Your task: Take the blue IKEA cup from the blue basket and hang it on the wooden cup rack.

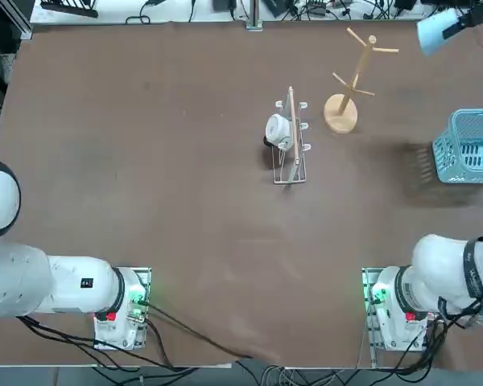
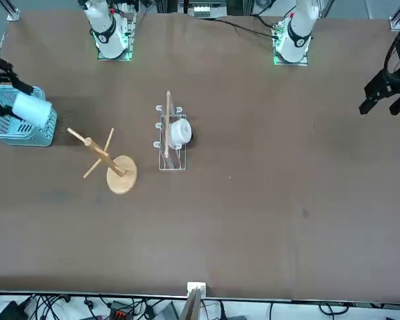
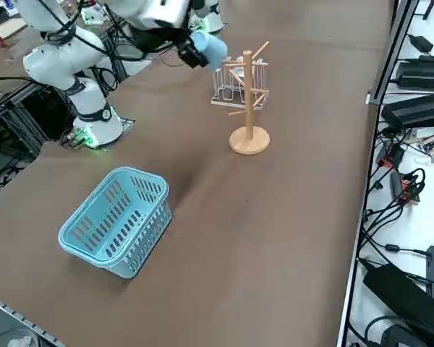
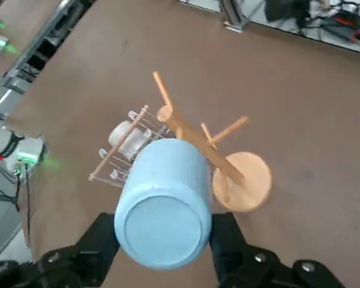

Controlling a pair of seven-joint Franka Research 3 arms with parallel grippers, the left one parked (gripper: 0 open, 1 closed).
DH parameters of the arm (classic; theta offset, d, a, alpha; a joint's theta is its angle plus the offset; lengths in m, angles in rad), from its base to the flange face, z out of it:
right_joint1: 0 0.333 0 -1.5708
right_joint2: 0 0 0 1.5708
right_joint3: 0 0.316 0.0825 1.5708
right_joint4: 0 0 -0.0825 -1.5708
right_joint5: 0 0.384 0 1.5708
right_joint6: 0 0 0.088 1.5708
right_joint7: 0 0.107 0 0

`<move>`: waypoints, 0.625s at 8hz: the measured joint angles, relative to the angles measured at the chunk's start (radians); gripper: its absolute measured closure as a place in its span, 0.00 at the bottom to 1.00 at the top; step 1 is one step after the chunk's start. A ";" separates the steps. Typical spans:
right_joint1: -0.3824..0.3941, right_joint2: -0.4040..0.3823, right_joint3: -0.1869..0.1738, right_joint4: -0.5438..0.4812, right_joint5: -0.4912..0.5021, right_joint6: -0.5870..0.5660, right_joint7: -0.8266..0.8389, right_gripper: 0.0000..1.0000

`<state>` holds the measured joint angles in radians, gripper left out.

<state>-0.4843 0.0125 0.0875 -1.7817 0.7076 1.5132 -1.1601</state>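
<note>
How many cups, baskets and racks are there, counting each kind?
Cups: 2, the blue one in the right tool and the white one
Baskets: 1
Racks: 2, wooden and wire
Total: 5

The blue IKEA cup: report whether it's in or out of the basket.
Out: the cup is clamped between the right gripper's fingers, away from the basket.
</note>
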 joint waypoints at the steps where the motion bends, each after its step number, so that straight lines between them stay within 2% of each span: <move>1: 0.016 0.026 0.000 0.000 0.018 0.001 -0.033 0.16; 5: 0.043 0.075 0.000 0.001 0.036 0.002 -0.072 0.16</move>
<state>-0.4409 0.0876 0.0871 -1.7808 0.7434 1.5150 -1.2318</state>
